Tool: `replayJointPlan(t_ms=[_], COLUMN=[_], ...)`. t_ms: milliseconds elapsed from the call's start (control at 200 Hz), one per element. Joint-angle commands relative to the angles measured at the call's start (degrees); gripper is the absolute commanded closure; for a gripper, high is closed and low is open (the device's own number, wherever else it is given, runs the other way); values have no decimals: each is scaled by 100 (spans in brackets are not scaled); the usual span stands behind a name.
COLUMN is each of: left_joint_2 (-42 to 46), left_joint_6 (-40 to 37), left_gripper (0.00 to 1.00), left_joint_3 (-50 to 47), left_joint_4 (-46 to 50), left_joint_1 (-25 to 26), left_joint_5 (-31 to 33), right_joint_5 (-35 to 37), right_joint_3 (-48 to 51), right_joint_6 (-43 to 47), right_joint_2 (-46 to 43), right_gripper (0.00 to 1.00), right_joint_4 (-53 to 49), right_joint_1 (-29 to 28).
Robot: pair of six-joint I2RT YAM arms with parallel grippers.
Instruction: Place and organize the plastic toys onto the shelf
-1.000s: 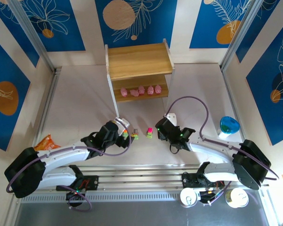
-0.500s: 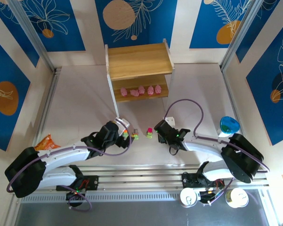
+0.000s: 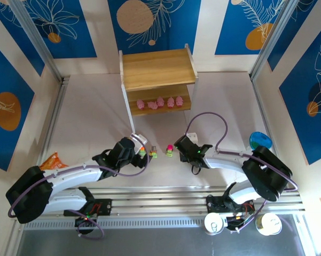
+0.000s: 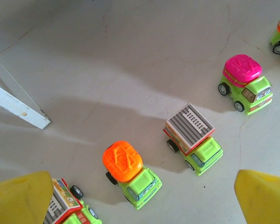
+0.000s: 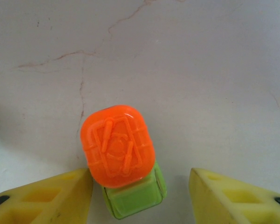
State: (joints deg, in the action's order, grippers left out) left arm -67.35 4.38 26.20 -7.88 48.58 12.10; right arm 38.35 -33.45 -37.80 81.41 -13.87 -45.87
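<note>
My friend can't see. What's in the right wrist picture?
A tiny green truck with an orange top sits between the right gripper's two yellow fingers, open around it. Under it is a white table with thin cracks.

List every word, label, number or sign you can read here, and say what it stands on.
No text can be read anywhere.
cropped truck, at the bottom edge of the left wrist view: printed side panel, too small to read.
snack bag: print too small to read.
orange truck top: raised pattern, no letters.
grey truck top: stripes only, no letters.
</note>
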Motion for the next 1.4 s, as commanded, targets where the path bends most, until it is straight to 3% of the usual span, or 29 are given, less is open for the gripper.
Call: replayJointPlan(t_ms=[0,590,1391], left_joint_2=[-34,-61,-76], left_joint_6=[40,44,37], left_gripper=[0,0,0], left_joint_3=[193,205,215], left_joint_4=[77,107,110], left_joint_1=[46,47,46], left_joint_5=[38,72,67], right_joint_5=[-108,53,103], right_joint_3=[-195,-287,-381], right_joint_6=[112,128,87], right_joint_2=[109,229,383], right_gripper=[44,59,59], right_joint_4=[83,16,31], right_joint_1=[26,-174,-76])
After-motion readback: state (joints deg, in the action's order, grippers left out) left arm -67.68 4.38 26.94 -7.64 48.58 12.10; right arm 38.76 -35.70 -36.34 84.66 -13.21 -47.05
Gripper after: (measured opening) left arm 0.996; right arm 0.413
